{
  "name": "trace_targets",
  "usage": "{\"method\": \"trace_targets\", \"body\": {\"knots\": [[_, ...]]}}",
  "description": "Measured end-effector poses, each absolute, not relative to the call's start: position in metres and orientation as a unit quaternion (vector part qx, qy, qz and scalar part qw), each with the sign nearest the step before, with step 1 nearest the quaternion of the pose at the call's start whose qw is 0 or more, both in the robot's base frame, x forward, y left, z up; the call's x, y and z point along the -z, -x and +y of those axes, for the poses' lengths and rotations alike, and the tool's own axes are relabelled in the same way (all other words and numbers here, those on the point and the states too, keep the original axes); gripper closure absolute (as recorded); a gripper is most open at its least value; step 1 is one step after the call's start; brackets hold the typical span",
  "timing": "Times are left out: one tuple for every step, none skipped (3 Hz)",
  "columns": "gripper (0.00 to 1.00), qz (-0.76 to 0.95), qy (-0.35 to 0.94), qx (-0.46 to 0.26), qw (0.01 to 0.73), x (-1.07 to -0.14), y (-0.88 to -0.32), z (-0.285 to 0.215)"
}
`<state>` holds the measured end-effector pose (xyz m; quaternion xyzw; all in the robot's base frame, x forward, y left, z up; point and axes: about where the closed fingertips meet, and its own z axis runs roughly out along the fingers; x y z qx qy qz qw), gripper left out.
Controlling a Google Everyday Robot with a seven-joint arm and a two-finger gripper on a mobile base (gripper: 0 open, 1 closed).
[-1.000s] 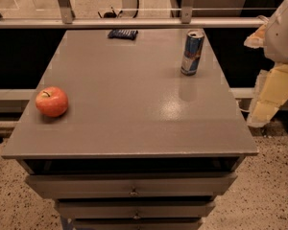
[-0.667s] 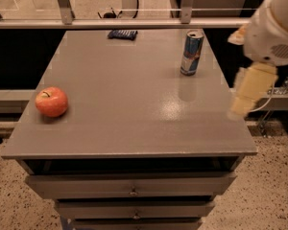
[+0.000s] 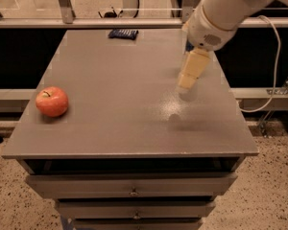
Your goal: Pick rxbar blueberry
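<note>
Grey table (image 3: 110, 128), far-edge rxbar blueberry (image 3: 123, 33) lying left-to-right, jaws above right half

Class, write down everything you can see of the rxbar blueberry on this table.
The rxbar blueberry is a small flat dark navy bar with faint light markings. It lies near the far edge of the grey table, slightly left of centre, long side along that edge. Only the tabletop touches it; the gripper hangs over the table's right side, well apart.
</note>
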<state>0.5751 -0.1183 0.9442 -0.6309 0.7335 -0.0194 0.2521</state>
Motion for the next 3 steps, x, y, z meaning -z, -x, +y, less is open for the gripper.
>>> {"method": "trace_targets", "body": {"knots": [[0.0,0.719,0.632,-0.002,0.289,-0.9447,-0.6285,-0.0715],[0.0,0.716,0.634,0.0,0.291,-0.9446,-0.6306,-0.0698],[0.0,0.71,0.639,0.004,0.296,-0.9443,-0.6368,-0.0652]]}}
